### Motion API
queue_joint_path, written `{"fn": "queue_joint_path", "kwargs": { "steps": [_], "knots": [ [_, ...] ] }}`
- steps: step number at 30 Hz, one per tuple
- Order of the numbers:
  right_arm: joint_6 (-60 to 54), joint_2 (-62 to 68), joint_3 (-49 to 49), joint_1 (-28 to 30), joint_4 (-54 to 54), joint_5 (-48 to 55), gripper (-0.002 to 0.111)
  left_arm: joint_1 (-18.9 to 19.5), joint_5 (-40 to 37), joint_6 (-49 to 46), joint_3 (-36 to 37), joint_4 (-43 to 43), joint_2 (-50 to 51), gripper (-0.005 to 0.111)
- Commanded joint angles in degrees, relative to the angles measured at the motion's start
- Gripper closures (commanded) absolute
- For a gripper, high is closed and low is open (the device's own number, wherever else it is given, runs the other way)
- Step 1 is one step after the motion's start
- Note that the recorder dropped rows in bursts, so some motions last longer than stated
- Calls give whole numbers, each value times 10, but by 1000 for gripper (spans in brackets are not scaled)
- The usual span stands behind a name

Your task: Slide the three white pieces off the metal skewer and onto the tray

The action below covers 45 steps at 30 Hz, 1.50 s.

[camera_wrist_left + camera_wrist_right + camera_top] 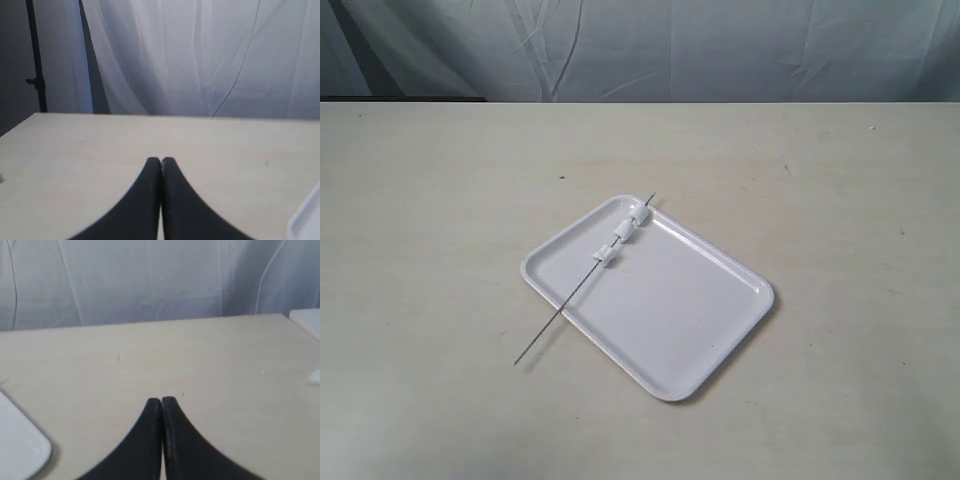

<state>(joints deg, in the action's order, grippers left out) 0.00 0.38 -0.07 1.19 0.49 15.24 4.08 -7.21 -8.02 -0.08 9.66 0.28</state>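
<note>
While our left claw (161,163) and right claw (162,401) sit closed, empty, three white cylinders (623,234) ride the thin skewer (560,308) at the glossy tray's (690,320) eleven o'clock.

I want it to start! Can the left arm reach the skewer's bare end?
Probably yes. The metal skewer pokes its bare end past the tray onto the table on the left side, with nothing beside it. The left gripper is shut, so it must open first.

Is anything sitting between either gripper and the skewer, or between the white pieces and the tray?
Nothing visible. The skewer lies across the tray with the three white pieces above it; bare table and part of the tray show ahead of the left gripper and right gripper.
</note>
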Motion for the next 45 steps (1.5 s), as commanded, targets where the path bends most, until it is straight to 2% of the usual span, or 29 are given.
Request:
{"fn": "queue_joint_path", "kwargs": {
  "steps": [1,3,7,10,13,19,27,30,33,35,38,41,45],
  "knots": [
    [0,-4,1,4,40,-152,109,-2,118,-8,1,173,-3,107],
    [0,-4,1,4,54,-244,109,-2,124,-54,1,144,-3,107],
    [0,-4,1,4,61,-356,109,-2,113,-61,1,57,-3,107],
    [0,-4,1,4,61,-400,109,-2,108,-15,1,105,-3,107],
    [0,-4,1,4,61,-416,109,-2,114,33,1,173,-3,107],
    [0,-4,1,4,65,-450,109,-2,187,35,1,180,-3,107],
    [38,-4,1,2,67,-463,109,-2,217,63,1,179,-3,107],
    [117,-4,1,-8,64,-480,109,-3,258,175,1,162,-3,107],
    [126,-4,-43,-22,65,-401,109,-3,275,286,-45,-8,-3,107],
    [126,7,-96,-29,65,-300,109,-3,289,402,-89,-229,0,107],
    [126,71,-179,-48,65,-233,109,-5,321,595,-153,-533,59,107],
    [137,166,-268,-77,65,-160,109,-13,366,727,-204,-698,148,107],
    [121,295,-396,-117,65,14,109,-20,430,910,-263,-909,302,107]
  ]
}}
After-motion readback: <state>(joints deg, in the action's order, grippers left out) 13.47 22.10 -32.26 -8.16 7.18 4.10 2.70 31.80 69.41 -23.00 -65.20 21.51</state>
